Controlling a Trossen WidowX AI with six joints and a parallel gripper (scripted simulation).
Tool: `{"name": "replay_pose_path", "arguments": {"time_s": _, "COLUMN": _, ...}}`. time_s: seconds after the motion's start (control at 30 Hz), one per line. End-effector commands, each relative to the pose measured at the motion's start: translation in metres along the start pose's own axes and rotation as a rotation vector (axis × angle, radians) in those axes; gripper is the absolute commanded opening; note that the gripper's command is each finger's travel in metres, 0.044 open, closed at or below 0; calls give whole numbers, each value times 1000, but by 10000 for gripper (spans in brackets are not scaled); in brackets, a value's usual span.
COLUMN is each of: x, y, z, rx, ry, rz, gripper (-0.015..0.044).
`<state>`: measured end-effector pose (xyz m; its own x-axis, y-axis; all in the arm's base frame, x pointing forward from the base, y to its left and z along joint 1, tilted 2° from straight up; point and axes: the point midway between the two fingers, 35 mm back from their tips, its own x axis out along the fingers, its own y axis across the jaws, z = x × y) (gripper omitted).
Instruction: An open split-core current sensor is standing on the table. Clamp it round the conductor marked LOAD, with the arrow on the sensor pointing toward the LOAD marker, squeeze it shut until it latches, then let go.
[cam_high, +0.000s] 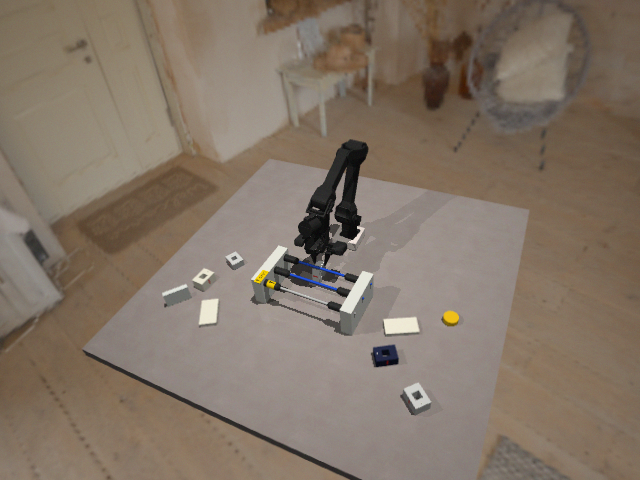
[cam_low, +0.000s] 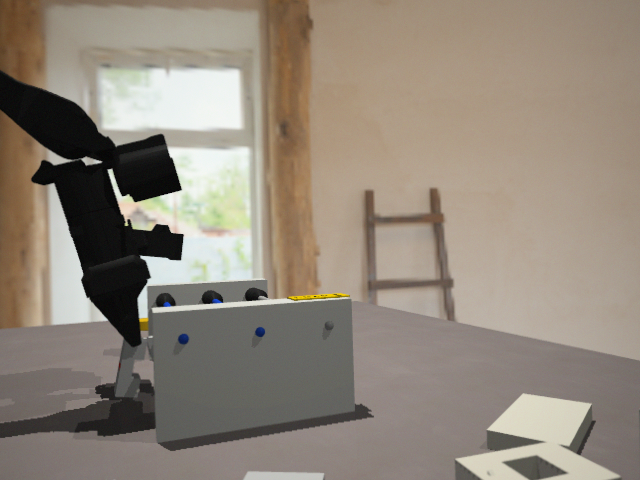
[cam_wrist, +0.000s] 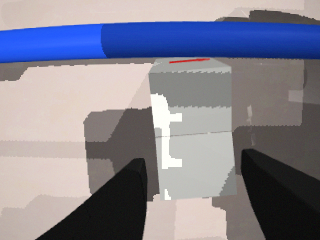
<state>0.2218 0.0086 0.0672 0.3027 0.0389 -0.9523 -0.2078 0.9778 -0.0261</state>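
Parted fingers (cam_high: 320, 260) (cam_low: 134, 343), grey sensor (cam_high: 315, 275) (cam_low: 125, 377) (cam_wrist: 197, 121) between (red-marked)

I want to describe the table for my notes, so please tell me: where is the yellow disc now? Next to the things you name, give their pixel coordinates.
In the top view, the yellow disc (cam_high: 450, 317) lies toward the table's right edge, just right of a flat cream block (cam_high: 401, 326).
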Motion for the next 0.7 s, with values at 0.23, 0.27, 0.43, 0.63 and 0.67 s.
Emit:
{"name": "replay_pose_path", "arguments": {"time_s": 0.23, "x": -1, "y": 0, "z": 0, "rx": 0, "ry": -1, "rz": 0, "gripper": 90}}
{"name": "replay_pose_path", "arguments": {"time_s": 0.27, "x": -1, "y": 0, "z": 0, "rx": 0, "ry": -1, "rz": 0, "gripper": 84}}
{"name": "replay_pose_path", "arguments": {"time_s": 0.43, "x": -2, "y": 0, "z": 0, "rx": 4, "ry": 1, "rz": 0, "gripper": 11}}
{"name": "replay_pose_path", "arguments": {"time_s": 0.63, "x": -2, "y": 0, "z": 0, "rx": 5, "ry": 3, "rz": 1, "gripper": 0}}
{"name": "replay_pose_path", "arguments": {"time_s": 0.67, "x": -2, "y": 0, "z": 0, "rx": 5, "ry": 3, "rz": 1, "gripper": 0}}
